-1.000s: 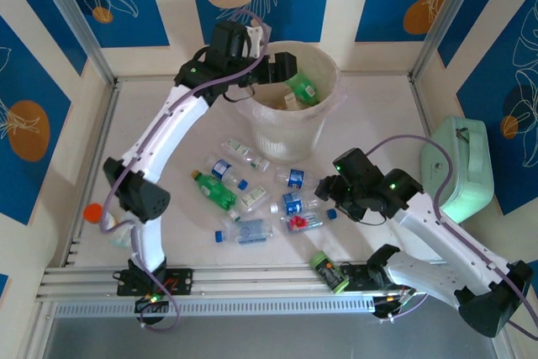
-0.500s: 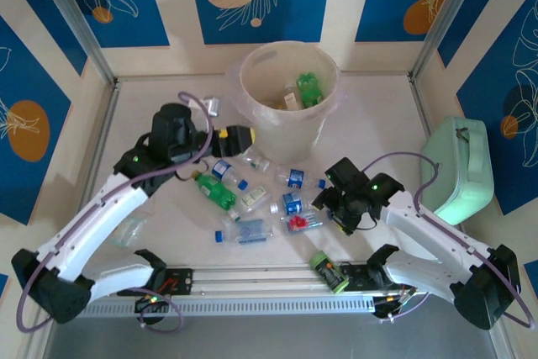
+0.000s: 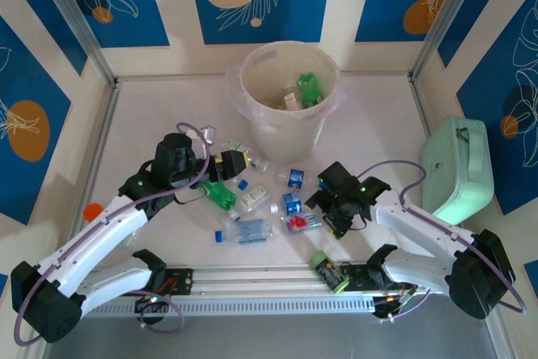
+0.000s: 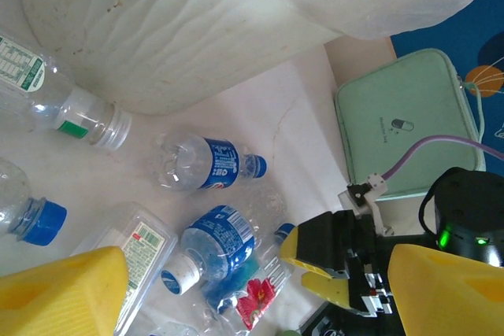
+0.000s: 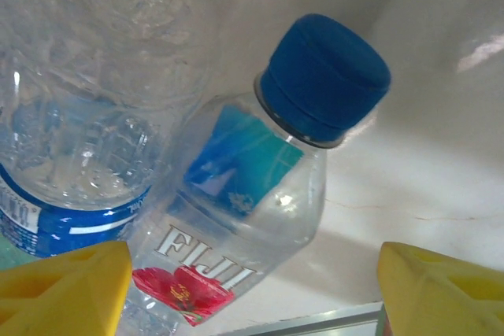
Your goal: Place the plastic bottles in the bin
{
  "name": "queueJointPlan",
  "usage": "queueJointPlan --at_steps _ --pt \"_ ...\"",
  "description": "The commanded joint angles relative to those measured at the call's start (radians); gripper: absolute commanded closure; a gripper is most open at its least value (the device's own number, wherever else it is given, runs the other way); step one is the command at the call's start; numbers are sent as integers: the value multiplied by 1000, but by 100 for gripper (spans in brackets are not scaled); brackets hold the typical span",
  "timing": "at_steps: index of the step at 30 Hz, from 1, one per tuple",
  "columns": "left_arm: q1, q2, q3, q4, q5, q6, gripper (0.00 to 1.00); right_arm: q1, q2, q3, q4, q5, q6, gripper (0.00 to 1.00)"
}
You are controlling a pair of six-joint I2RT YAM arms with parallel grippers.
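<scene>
The cream-white bin (image 3: 290, 128) stands at the back with a green bottle (image 3: 308, 88) inside. Several plastic bottles lie in front of it: a green one (image 3: 220, 195), two blue-labelled ones (image 3: 294, 177) (image 3: 291, 203) and a Fiji bottle with a red flower (image 3: 303, 223). My left gripper (image 3: 229, 164) hovers open over the left of the pile, its yellow fingers (image 4: 63, 293) apart with nothing between them. My right gripper (image 3: 322, 210) is open. The Fiji bottle (image 5: 244, 186) lies between its yellow fingers (image 5: 441, 289), untouched.
A mint-green case (image 3: 458, 166) sits at the right wall. A lime green bottle (image 3: 329, 271) lies on the front rail. An orange cap (image 3: 92, 210) shows at the left. The bin wall (image 4: 157, 29) is close to the left gripper, and the right gripper (image 4: 339, 273) faces the Fiji bottle.
The left arm swung from over the bin down to the bottles on the table. The right gripper slid left around the Fiji bottle and its jaws widened.
</scene>
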Motion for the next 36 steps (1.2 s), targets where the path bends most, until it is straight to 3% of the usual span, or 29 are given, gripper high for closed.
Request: queueJointPlan --at_steps 1,19,36 --pt "-11 -31 -13 51 23 -22 15 -8 18 -12 25 -24 32 17" --pt "-11 -46 -34 34 11 -15 16 -20 93 -64 101 -35 71 18" --pt "-11 -36 -58 50 7 -22 16 -57 173 -55 152 -12 32 29"
